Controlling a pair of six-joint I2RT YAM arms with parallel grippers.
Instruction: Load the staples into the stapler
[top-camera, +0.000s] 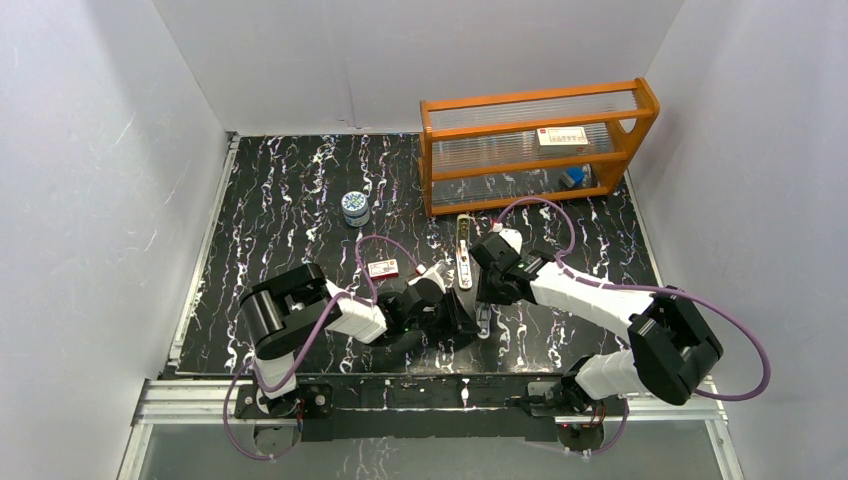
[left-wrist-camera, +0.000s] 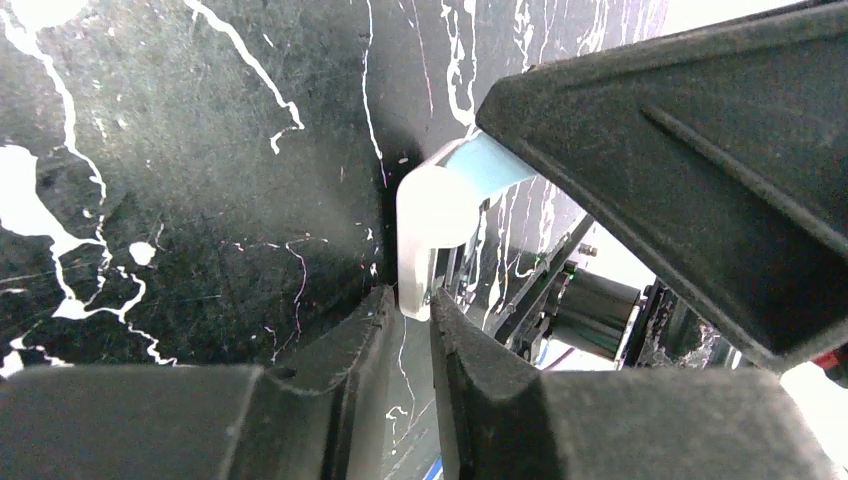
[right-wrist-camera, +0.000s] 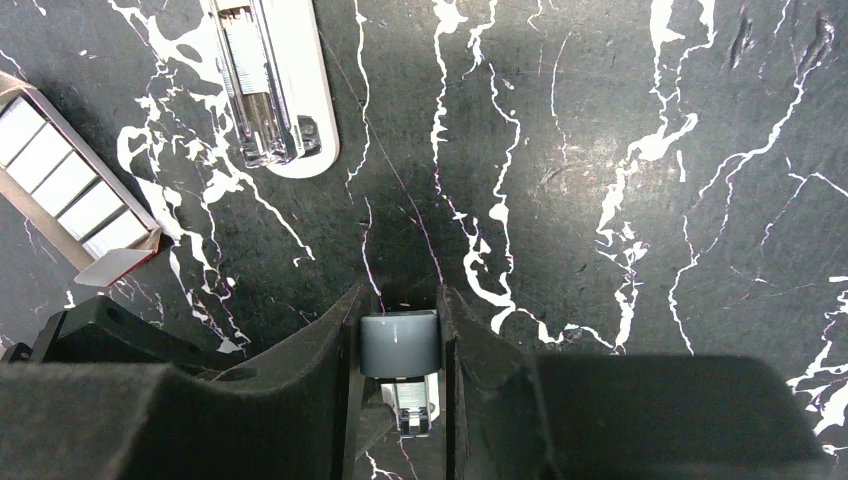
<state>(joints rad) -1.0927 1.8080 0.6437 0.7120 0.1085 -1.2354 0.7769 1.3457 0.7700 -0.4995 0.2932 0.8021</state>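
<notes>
- Ahead-left of the right gripper (right-wrist-camera: 400, 308), which was clamped on a small grey block (right-wrist-camera: 400, 345), lay the open stapler (right-wrist-camera: 285, 80), its long axis pointing away.
- Nearby, the left gripper (left-wrist-camera: 411, 308) pinched a white-and-blue piece (left-wrist-camera: 432, 205).

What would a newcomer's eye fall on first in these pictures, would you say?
The orange rack stands out at the far right of the table. Mid-table the stapler lies opened, metal channel showing, flanked by both arms: the left gripper pinches a white and light-blue piece, the right gripper a small grey part.

Stapler (right-wrist-camera: 268, 88) beige, open, metal channel up (flat on mat (right-wrist-camera: 620, 130)); staples (right-wrist-camera: 62, 183) pale blocks rowed alongside.
</notes>
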